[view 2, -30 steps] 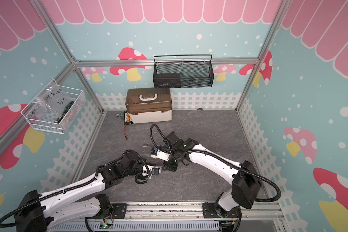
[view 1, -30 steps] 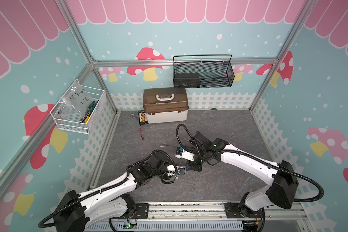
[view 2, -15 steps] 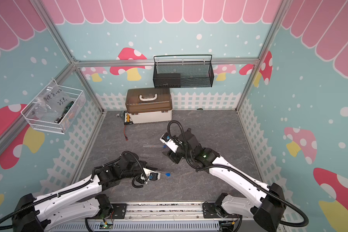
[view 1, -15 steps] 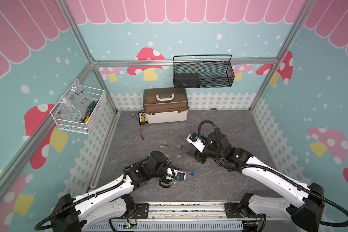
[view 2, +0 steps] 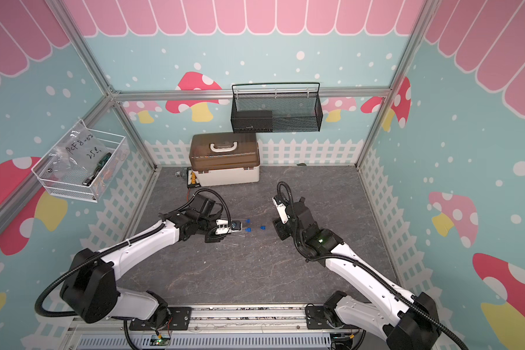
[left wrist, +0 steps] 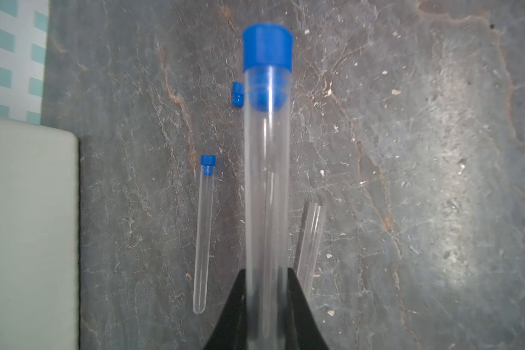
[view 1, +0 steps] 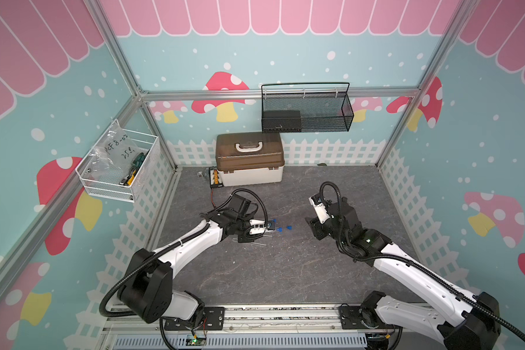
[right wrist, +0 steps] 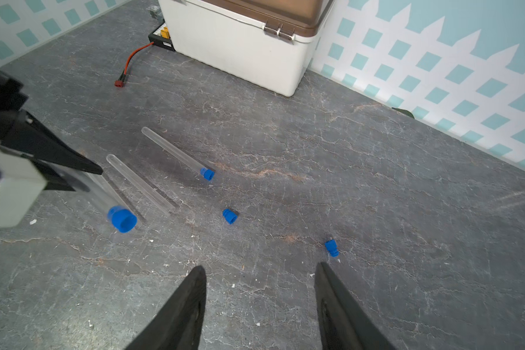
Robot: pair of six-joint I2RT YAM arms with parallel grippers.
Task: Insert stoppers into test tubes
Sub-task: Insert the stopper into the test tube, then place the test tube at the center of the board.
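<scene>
Roughly half looks done: the left tool [left wrist: 265,272] clenches one plugged tube [left wrist: 267,181] above the counter [left wrist: 437,151], a second plugged tube [left wrist: 203,230] lies on it, and the right tool [right wrist: 259,266] gapes empty near two loose stoppers [right wrist: 230,215] and two bare tubes [right wrist: 140,181].

- walls [view 1: 194,60]: teal, white dots, red mushrooms, pink scallops up top, white fence print at base
- bench [view 1: 285,272]: grey stone look
- aluminium frame [view 1: 179,95] along wall edges
- brown-lidded white box [view 1: 249,163] against back wall
- black mesh basket [view 1: 306,109] hung above it; white wire basket [view 1: 108,186] on left wall
</scene>
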